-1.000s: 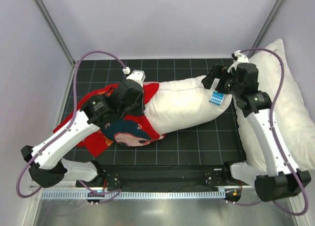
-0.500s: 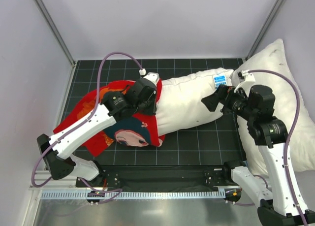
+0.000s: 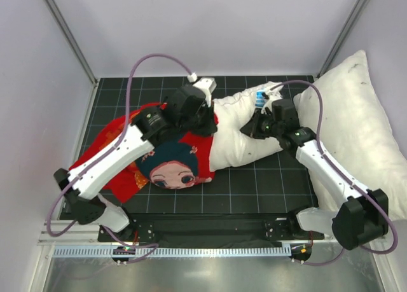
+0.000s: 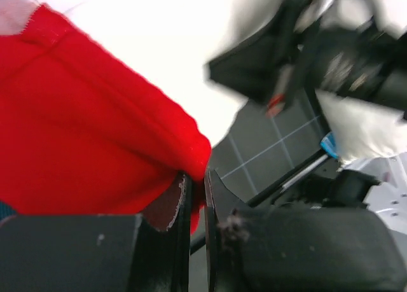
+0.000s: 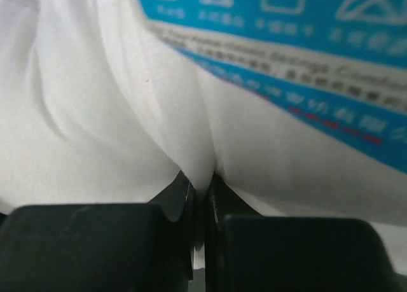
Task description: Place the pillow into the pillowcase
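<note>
- Pinching hard: the right gripper (image 5: 202, 177) has its jaws closed on a fold of the white pillow (image 3: 236, 132), right beside the blue-printed label (image 5: 286, 50).
- Across the way, the left gripper (image 4: 197, 180) is clamped on the open edge of the red pillowcase (image 3: 170, 168).
- The pillow's left end is tucked under that red edge, and its right end sticks out, bunched between the two grippers.
- Both lie on the black gridded mat (image 3: 254, 184), with a bigger white pillow (image 3: 362, 126) just off its right side.
</note>
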`<state>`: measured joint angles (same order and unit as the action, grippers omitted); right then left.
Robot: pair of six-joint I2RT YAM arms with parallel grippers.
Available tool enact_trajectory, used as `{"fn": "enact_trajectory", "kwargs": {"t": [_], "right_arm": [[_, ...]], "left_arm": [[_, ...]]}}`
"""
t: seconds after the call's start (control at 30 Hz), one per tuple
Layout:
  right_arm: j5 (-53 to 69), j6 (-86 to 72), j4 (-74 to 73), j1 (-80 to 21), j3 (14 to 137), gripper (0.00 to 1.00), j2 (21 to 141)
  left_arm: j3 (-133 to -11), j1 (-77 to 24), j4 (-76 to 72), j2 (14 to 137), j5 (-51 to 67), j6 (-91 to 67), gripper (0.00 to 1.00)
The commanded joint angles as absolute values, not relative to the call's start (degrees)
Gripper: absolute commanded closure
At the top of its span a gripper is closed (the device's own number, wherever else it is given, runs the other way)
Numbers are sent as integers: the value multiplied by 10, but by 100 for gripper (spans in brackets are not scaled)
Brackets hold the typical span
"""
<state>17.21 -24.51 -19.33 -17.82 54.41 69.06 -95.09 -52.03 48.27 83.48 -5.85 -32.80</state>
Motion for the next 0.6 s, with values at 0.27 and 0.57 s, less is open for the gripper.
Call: {"fn": "enact_trajectory", "kwargs": {"t": [0.27,0.57], "right_arm": [[85,-317,-180,-409,620,96,565],[-17,-335,-314,-431,644,96,588]], "left_arm": [[-1536,-451,565,1149,195,-382,100],[-1282,-380,495,1048,197,-368,100]]}}
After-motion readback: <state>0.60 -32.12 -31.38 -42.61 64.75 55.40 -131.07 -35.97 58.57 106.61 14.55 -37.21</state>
